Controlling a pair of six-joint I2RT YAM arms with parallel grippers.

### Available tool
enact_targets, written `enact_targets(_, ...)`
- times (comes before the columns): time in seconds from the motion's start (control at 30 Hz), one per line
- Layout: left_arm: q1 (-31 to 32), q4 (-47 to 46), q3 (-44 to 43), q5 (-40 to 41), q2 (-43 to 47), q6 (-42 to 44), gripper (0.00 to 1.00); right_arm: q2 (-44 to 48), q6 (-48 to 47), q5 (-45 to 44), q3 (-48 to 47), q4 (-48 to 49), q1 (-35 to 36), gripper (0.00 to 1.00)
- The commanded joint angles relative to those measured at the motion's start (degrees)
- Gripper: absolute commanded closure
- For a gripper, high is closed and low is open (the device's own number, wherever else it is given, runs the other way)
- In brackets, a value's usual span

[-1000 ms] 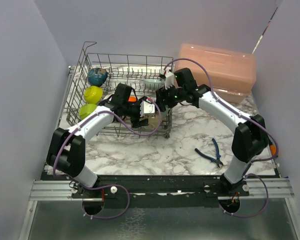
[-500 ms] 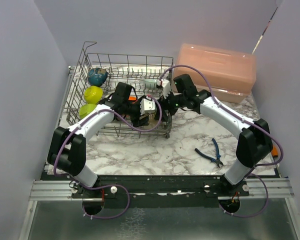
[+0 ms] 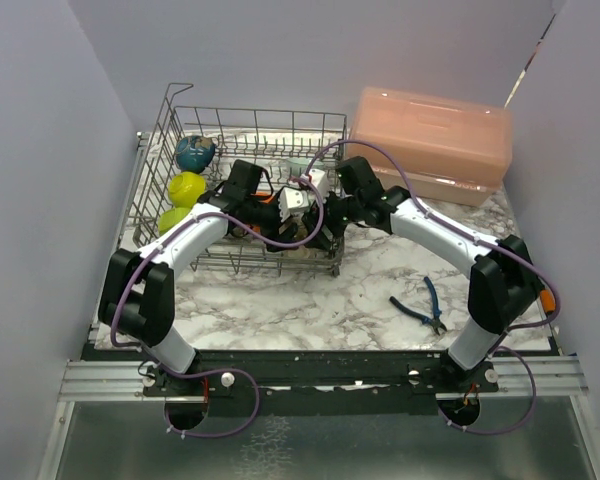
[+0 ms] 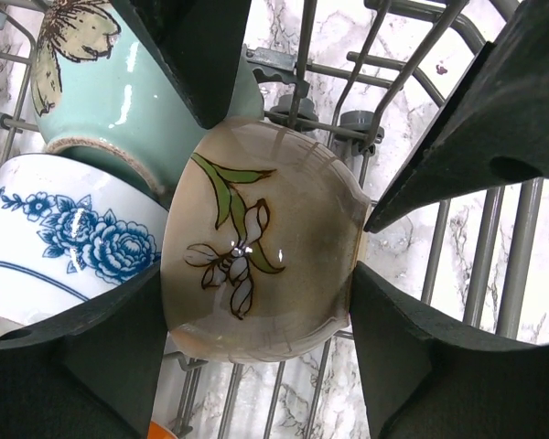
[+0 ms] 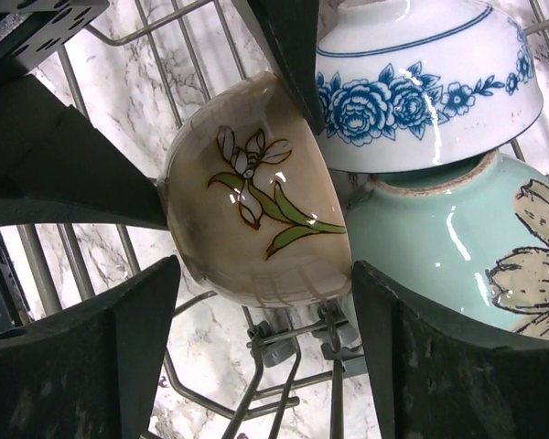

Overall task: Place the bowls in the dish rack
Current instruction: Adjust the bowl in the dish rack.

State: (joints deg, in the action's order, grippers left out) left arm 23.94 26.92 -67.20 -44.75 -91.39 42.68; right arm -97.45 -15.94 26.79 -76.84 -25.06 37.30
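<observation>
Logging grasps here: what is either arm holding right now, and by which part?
Cannot be told: the left gripper and right gripper both straddle the beige bowl at its sides in the dish rack; neither grip is clear.

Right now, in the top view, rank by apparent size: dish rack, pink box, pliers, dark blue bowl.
1. dish rack
2. pink box
3. pliers and dark blue bowl: not ranked; the pliers look longer, the bowl wider.
</observation>
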Motion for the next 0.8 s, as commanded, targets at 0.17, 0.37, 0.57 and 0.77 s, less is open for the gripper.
enact_targets(0.17,2.07,0.94,-0.84,-8.85,-0.55,-5.46,0.46,-3.12,-2.24,5.48,0.17,-0.14,2.82,0.22)
enact_targets(0.37,1.93,0.94,-0.24,-12.23,2.36,-7.95,0.38,-3.14,-3.46,12.03,-0.93,-2.88,2.87,0.23)
enact_targets(0.57,1.81,0.90,0.23,-10.87,5.64,-6.25,0.26,-4.88,-4.23,16.47,-2.78,-6.77,2.87,0.28)
enact_targets(0.77,1.72,0.94,2.50,-3.55,8.87,-2.90,0.01,-7.53,-3.50,15.35,-3.51,-8.12,2.87,0.36)
